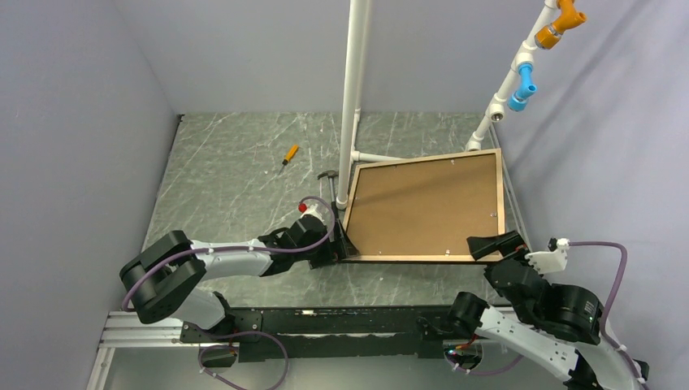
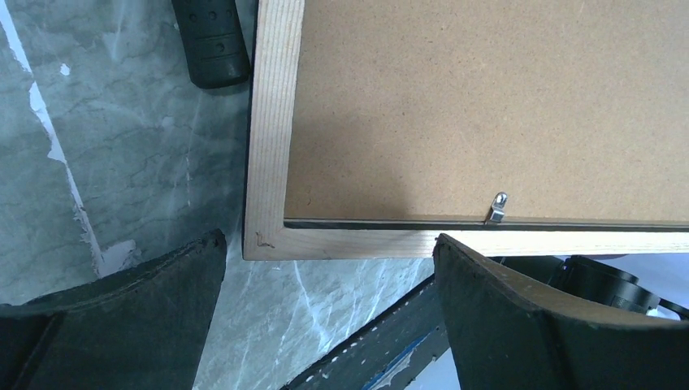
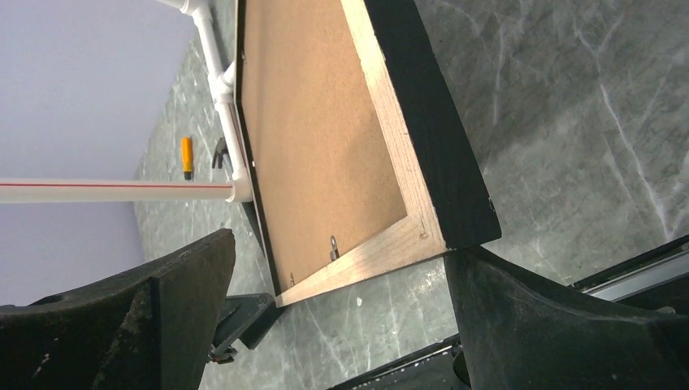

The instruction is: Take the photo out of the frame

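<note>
The frame (image 1: 422, 258) is tilted back side up, its right side raised off the table, showing a pale wood rim (image 2: 272, 122) and a black outer side (image 3: 431, 122). Inside it sits the photo's plain brown board back (image 1: 422, 207) (image 2: 487, 106) (image 3: 317, 138); the print side is hidden. A small metal clip (image 2: 497, 207) rests on the board's near edge. My left gripper (image 1: 337, 244) (image 2: 329, 264) is open at the near left corner, touching nothing. At the near right corner my right gripper (image 1: 496, 245) (image 3: 340, 260) stands open too, one finger (image 3: 520, 317) just under that corner.
A black hammer handle (image 2: 210, 41) lies along the frame's left side. An orange screwdriver (image 1: 289, 153) sits farther back left. A white pipe pole (image 1: 354, 97) rises at the frame's far left corner, and more pipe fittings (image 1: 520, 81) run up the right wall.
</note>
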`<control>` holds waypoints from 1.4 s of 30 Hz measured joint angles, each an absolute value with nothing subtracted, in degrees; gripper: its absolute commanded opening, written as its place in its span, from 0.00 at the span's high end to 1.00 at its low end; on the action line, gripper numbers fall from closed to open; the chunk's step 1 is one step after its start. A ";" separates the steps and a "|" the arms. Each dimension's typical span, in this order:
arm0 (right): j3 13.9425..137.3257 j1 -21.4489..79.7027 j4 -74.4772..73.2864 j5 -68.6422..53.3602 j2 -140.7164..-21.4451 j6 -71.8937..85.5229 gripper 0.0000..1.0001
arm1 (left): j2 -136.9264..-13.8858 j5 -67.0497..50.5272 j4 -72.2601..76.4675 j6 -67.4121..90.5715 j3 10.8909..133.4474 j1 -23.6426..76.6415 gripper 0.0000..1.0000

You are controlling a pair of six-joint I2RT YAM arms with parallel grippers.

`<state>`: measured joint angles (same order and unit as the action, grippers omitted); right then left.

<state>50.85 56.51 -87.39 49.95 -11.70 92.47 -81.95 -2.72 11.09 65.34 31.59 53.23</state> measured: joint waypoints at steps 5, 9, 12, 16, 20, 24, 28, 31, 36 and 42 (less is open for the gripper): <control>53.60 55.94 -87.50 48.69 -12.36 87.31 0.00 | -80.71 -2.68 10.20 64.01 31.77 53.30 0.01; 55.68 55.86 -87.50 47.20 -14.37 83.42 0.00 | -77.87 -1.08 4.73 60.47 34.65 54.65 0.01; 56.21 55.86 -87.35 45.93 -16.19 82.67 0.00 | -75.64 1.50 0.30 56.40 38.89 56.51 0.01; 57.71 55.86 -87.26 44.75 -18.17 80.86 0.00 | -72.53 4.14 -3.97 52.03 43.24 57.69 0.00; 59.68 55.88 -86.04 44.36 -18.74 77.32 0.00 | -69.32 6.55 -7.62 49.19 44.73 57.84 0.01; 59.79 56.23 -78.32 42.46 -20.75 67.53 0.00 | -66.92 7.68 -10.72 47.83 45.06 57.84 0.01; 59.75 56.36 -70.11 40.51 -33.69 58.94 0.01 | -66.06 8.36 -13.98 46.96 46.30 57.84 0.01; 59.59 56.12 -61.91 38.26 -47.05 51.27 0.06 | -65.04 8.78 -16.21 46.63 46.37 57.69 0.00; 56.77 53.10 -44.47 29.06 -62.65 38.98 0.29 | -62.70 8.43 -18.57 46.81 44.99 55.33 0.02; 52.21 51.72 -27.97 20.21 -72.34 34.02 0.30 | -57.34 8.47 -21.58 47.66 40.42 53.06 0.02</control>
<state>52.21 51.72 -27.97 20.21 -72.34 34.02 -57.34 8.47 -21.58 47.66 40.42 53.06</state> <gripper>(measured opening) 0.713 0.982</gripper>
